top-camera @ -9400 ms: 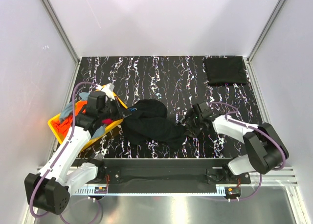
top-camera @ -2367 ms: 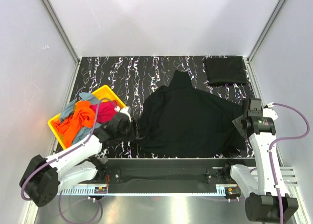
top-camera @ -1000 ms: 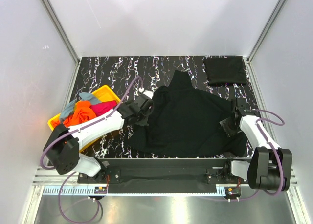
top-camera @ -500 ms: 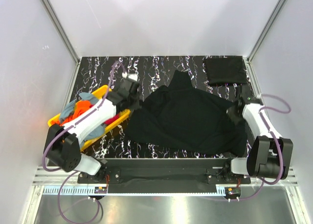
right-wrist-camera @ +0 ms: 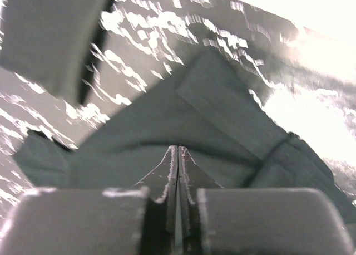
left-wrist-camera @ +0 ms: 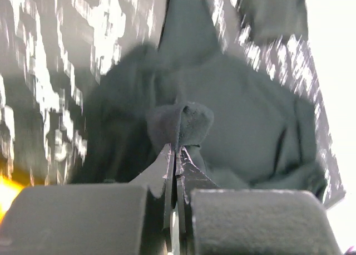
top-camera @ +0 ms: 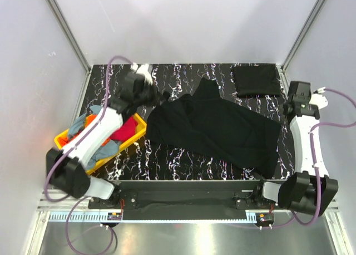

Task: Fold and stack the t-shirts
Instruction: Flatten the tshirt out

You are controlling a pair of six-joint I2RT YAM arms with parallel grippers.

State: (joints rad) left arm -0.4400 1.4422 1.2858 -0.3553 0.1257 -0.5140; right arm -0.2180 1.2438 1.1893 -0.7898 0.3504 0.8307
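Observation:
A black t-shirt (top-camera: pixel 217 132) lies spread across the middle of the marbled table, between both arms. My left gripper (top-camera: pixel 160 97) is at the shirt's back left edge and is shut on a bunched pinch of black cloth (left-wrist-camera: pixel 181 121), with the jaws pressed together (left-wrist-camera: pixel 178 150). At the right, my right gripper (top-camera: pixel 288 108) is shut, and in the right wrist view its tips (right-wrist-camera: pixel 178 149) are empty, in the air clear of the same shirt (right-wrist-camera: pixel 183 116). A folded black t-shirt (top-camera: pixel 256 79) rests flat at the back right corner.
A yellow basket (top-camera: pixel 62 139) holding orange, red and grey-blue shirts (top-camera: pixel 127 127) stands at the left under my left arm. The metal frame posts and white walls close in the table's sides. The folded shirt (right-wrist-camera: pixel 50 38) lies just beyond my right gripper.
Both grippers have moved toward the back of the table, the left one up and away from the basket, the right one back and outward. The black shirt is pulled out longer and flatter.

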